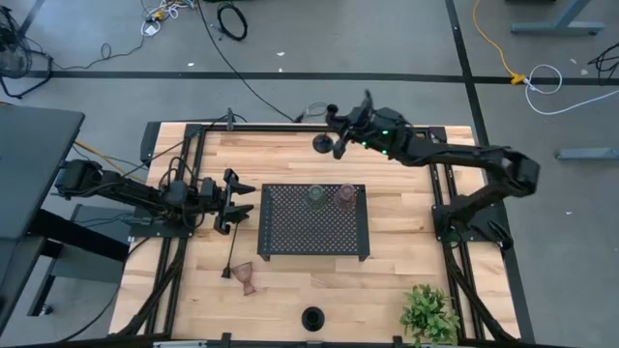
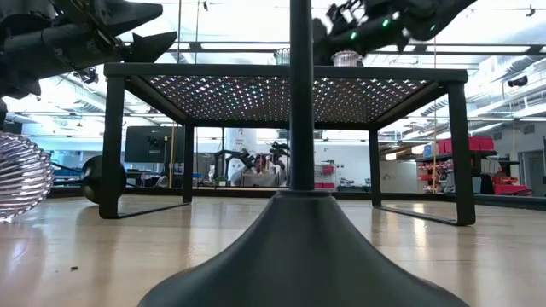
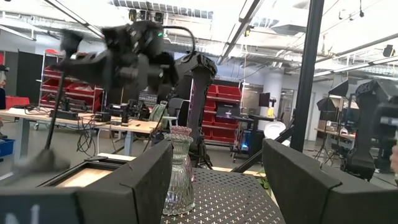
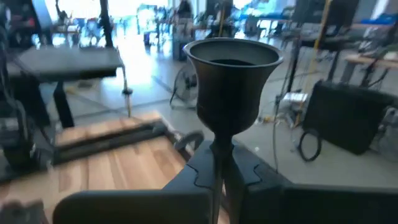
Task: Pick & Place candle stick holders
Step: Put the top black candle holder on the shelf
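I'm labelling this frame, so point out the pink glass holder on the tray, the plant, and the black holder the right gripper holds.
pink glass holder [image 1: 346, 195]: high view, its rim.
plant [image 1: 429, 313]: high view, its leaves.
black holder [image 4: 232, 84]: right wrist view, its cup.

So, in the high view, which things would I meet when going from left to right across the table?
Left gripper → black holder lying flat → pinkish-brown holder → green glass holder on the tray → pinkish holder → plant.
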Available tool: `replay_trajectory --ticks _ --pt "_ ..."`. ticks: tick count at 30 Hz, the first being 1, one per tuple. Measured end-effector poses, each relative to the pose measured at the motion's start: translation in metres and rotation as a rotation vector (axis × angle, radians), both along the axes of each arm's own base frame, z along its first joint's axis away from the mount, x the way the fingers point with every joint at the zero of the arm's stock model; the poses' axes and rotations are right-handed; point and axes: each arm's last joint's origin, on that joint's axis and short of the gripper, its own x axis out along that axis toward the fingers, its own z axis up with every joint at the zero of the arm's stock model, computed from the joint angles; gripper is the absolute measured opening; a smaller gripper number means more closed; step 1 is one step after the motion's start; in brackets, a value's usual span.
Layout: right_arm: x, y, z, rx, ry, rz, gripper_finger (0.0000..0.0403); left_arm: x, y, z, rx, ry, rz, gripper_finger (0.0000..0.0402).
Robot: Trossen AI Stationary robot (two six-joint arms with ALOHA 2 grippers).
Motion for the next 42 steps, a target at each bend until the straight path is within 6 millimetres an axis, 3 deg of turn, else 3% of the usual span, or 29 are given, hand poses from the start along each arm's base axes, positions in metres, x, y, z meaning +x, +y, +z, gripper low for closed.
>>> replay_trajectory --ticks 7,18,29,42 --pt "-0.03 0.026 0.043 -0.03 -0.11 0.039 0.0004 0.0 0.0 0.0 -0.005 -0.001 -0.002 0.0248" --pt "-0.061 0.085 0.079 -0.019 -0.216 0.208 0.0004 0.0 0.0 0.0 -0.007 -0.001 -0.003 0.0248" --pt "-0.067 0.151 0.079 0.041 -0.179 0.439 0.0002 0.0 0.0 0.0 -0.024 -0.002 -0.009 0.0248" --pt "-0.083 0.213 0.069 0.115 -0.093 0.4 0.0002 0.0 0.0 0.0 -0.025 -0.002 -0.01 0.0248"
